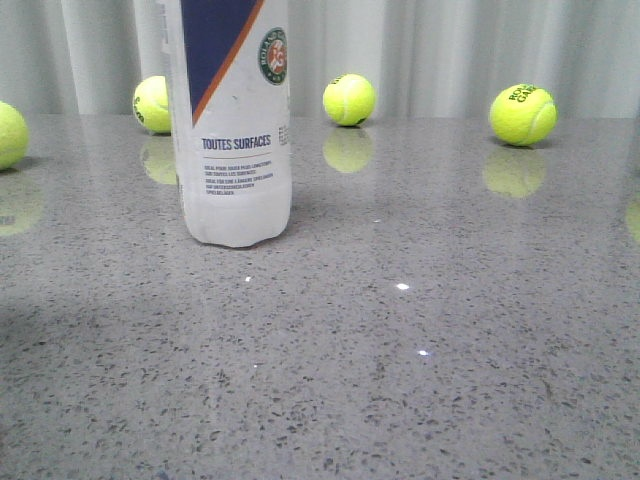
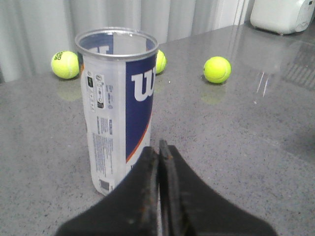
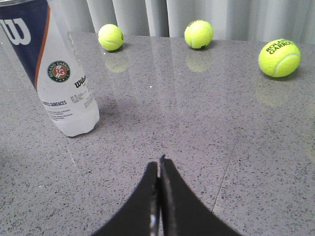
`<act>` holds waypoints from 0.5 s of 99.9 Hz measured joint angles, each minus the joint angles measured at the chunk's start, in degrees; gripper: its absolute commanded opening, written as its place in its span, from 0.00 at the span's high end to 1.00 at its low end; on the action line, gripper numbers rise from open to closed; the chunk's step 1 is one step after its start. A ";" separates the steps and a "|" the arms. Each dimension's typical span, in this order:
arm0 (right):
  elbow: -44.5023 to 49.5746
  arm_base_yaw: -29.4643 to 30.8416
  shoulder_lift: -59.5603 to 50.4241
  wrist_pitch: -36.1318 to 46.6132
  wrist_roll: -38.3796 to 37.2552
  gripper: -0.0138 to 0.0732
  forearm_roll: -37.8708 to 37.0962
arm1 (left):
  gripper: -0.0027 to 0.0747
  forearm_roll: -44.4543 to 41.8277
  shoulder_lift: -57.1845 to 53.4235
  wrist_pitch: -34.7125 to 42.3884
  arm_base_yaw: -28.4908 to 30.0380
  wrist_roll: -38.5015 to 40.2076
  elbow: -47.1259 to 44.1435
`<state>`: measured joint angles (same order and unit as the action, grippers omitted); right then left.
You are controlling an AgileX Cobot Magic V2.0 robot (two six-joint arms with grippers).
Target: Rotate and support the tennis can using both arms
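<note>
The tennis can (image 1: 232, 130) stands upright on the grey stone table, left of centre in the front view; its top is cut off there. It is white with a navy panel, an orange stripe and "TOUTES SURFACES" text. The left wrist view shows its open metal rim and white "W" (image 2: 118, 103). My left gripper (image 2: 159, 147) is shut and empty, close beside the can's upper part. My right gripper (image 3: 159, 164) is shut and empty above bare table, well apart from the can (image 3: 56, 83). Neither gripper shows in the front view.
Several yellow-green tennis balls lie along the back of the table by a grey curtain: one behind the can (image 1: 152, 104), one at centre (image 1: 349, 99), one at right (image 1: 523, 114), one at the left edge (image 1: 8, 134). A white appliance (image 2: 283, 14) stands far off.
</note>
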<state>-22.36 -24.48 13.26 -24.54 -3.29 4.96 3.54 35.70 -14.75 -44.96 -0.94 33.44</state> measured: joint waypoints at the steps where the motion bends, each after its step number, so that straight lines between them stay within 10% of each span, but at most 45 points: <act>1: 0.00 0.00 0.00 0.00 0.00 0.92 0.00 | 0.99 0.00 0.00 0.00 0.00 0.00 -0.13; 50: 0.00 0.00 0.00 0.00 0.00 0.92 0.00 | 0.99 -3.54 -1.92 1.61 8.38 0.00 -5.44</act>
<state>-22.36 -24.48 13.26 -24.54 -3.29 4.96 0.00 33.78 -13.15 -36.58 -0.94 28.01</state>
